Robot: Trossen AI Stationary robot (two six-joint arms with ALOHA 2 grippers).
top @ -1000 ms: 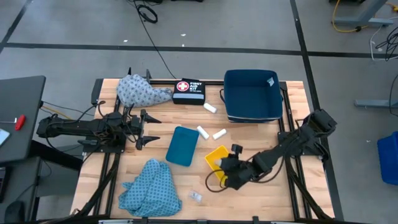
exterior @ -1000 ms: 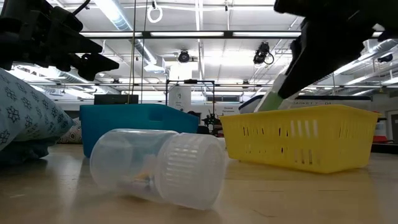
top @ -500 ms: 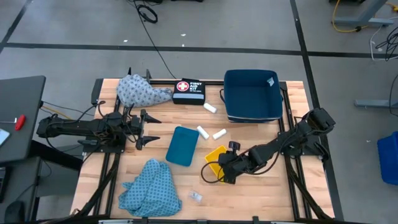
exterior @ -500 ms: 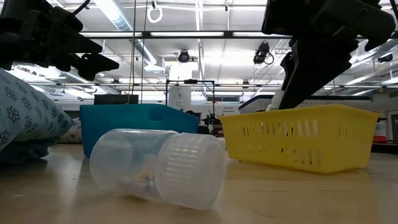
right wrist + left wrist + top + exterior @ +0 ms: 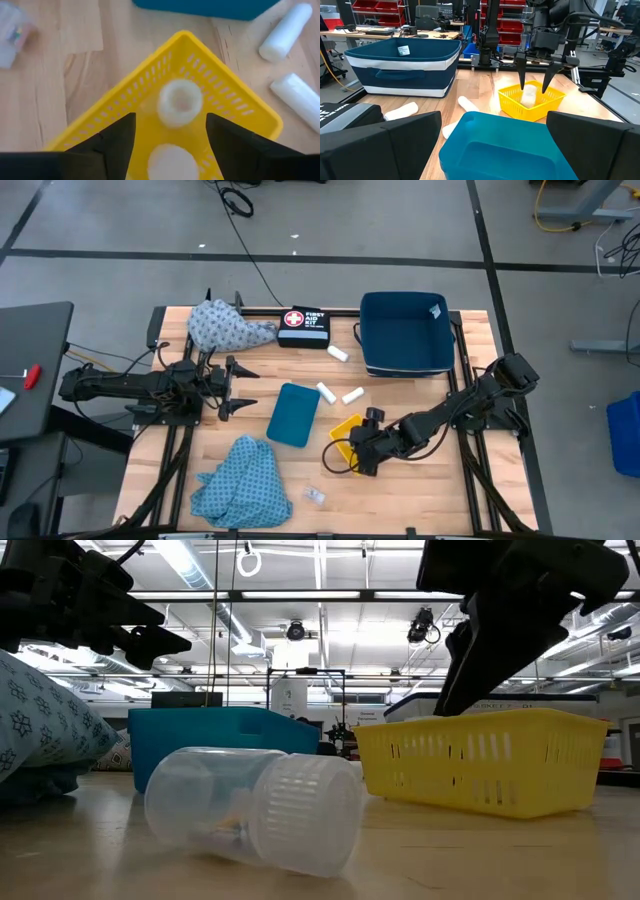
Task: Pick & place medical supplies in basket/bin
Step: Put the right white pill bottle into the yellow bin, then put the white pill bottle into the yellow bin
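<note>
**Open over the yellow basket**

Right gripper [image 5: 536,89] poised above yellow basket [image 5: 345,433], fingers spread apart, gripping nothing. White roll [image 5: 179,102] standing in the basket between the fingers, another roll [image 5: 171,162] beside it. Left gripper [image 5: 232,387] waiting wide open at table's left, near teal tray [image 5: 293,414].

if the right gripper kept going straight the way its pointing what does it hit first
Most likely the white roll standing in the yellow basket: the right gripper hangs open directly over it, fingers pointing down into the basket. A second roll sits close by, so depth is uncertain.
</note>
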